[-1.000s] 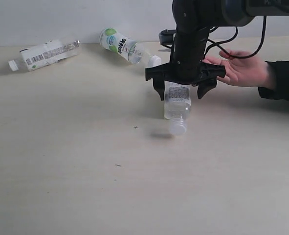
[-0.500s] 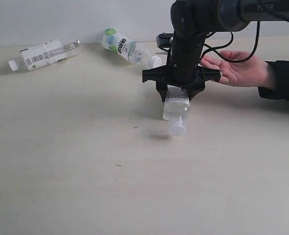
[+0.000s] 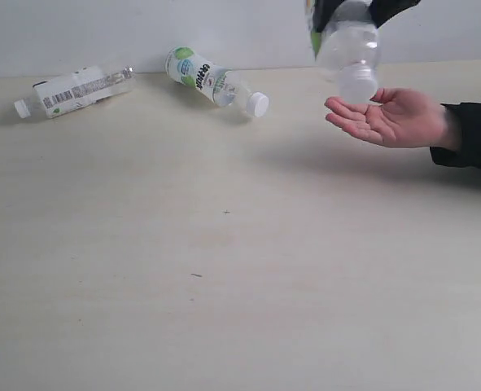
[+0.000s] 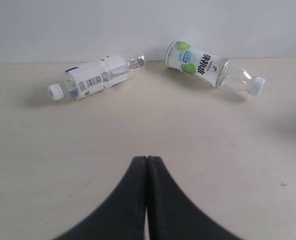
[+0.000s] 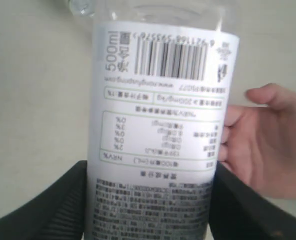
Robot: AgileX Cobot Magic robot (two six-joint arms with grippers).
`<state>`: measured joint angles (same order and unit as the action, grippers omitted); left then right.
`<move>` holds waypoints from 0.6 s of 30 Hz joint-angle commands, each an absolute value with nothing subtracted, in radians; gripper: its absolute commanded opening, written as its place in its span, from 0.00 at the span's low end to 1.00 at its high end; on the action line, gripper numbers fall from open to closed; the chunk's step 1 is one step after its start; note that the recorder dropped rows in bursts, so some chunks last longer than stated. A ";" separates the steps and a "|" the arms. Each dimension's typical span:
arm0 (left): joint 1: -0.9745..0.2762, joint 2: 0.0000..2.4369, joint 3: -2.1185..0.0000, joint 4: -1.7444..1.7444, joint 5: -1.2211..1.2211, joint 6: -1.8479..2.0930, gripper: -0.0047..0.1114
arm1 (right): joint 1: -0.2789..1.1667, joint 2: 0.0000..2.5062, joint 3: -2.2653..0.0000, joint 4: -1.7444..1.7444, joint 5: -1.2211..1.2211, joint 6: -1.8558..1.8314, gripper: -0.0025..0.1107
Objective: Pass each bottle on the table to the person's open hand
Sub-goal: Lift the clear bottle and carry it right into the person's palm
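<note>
My right gripper [image 3: 352,15] is shut on a clear white-labelled bottle [image 3: 348,50], which hangs cap-down in the air just above the fingertips of the person's open hand [image 3: 395,118]. The right wrist view shows the label [image 5: 163,125] gripped between both black fingers [image 5: 57,205], with the palm [image 5: 268,145] just beyond. Two more bottles lie on the table [image 3: 224,269] at the back left: a white barcode-labelled one [image 3: 73,90] and a green-white one [image 3: 212,80]. My left gripper [image 4: 146,160] is shut and empty, well short of both bottles [image 4: 97,77] [image 4: 203,65].
A black sleeve [image 3: 472,134] comes in from the right edge of the table. A pale wall [image 3: 102,32] runs along the table's far edge behind the lying bottles.
The right gripper closed on the bottle lying mid-table, then lifted it up and to the right, over the hand. The other two bottles have not moved.
</note>
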<state>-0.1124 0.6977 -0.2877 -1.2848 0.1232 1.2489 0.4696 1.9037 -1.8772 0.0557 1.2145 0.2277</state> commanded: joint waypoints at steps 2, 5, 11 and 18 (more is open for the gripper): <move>-0.110 0.693 -0.283 -1.286 0.128 1.252 0.04 | 0.392 1.859 -1.838 0.026 1.221 0.175 0.02; -0.110 0.693 -0.283 -1.286 0.128 1.252 0.04 | 0.392 1.863 -1.749 -0.033 1.221 0.177 0.02; -0.110 0.693 -0.283 -1.288 0.128 1.252 0.04 | 0.392 1.863 -1.611 -0.066 1.169 0.185 0.02; -0.110 0.693 -0.283 -1.288 0.130 1.252 0.04 | 0.392 1.865 -1.563 -0.099 1.045 0.185 0.02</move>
